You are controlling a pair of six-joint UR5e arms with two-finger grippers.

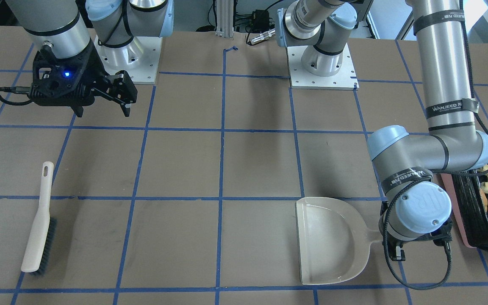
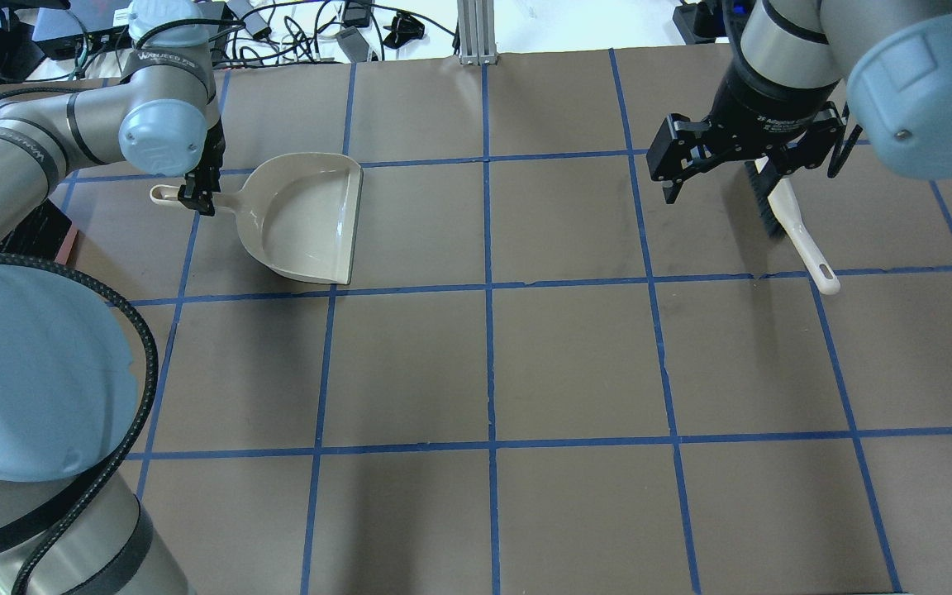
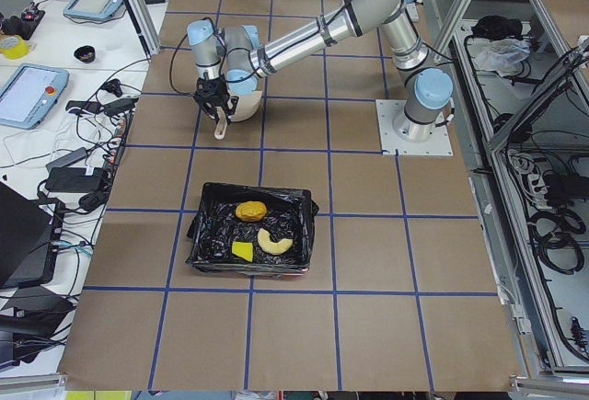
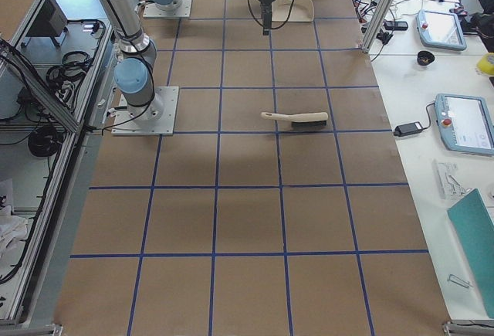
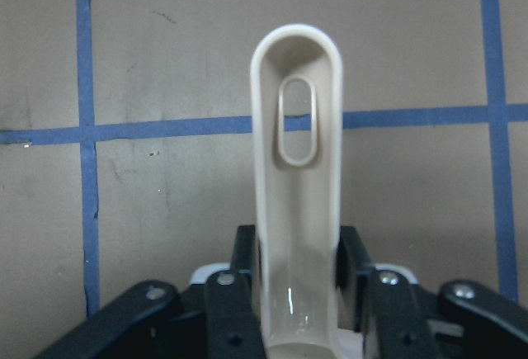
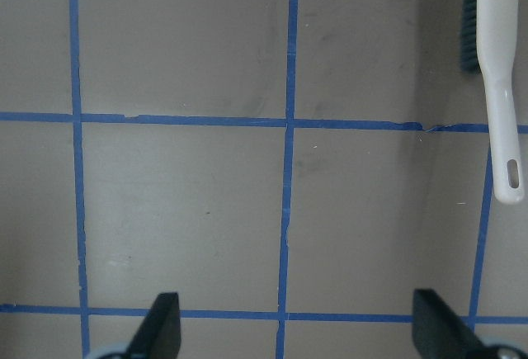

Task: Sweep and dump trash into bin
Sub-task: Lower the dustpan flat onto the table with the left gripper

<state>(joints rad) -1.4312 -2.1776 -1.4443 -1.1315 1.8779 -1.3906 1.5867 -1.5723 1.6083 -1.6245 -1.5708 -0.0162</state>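
A brown lump (image 3: 250, 210), a croissant-like piece (image 3: 274, 244) and a yellow scrap (image 3: 242, 251) are contained in the bin (image 3: 207, 234). Beside the bin, the dustpan (image 1: 333, 241) handle is being released by the left gripper (image 2: 199, 198); far from it, the right gripper (image 6: 294, 301) is held open.

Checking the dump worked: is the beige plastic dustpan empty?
Empty. The beige plastic dustpan shows a bare scoop; three trash pieces lie in the black-lined pink bin.

Open table (image 2: 575, 364) between dustpan (image 2: 302, 219) and brush (image 2: 806, 248), bin (image 3: 210, 234) at table's left end.
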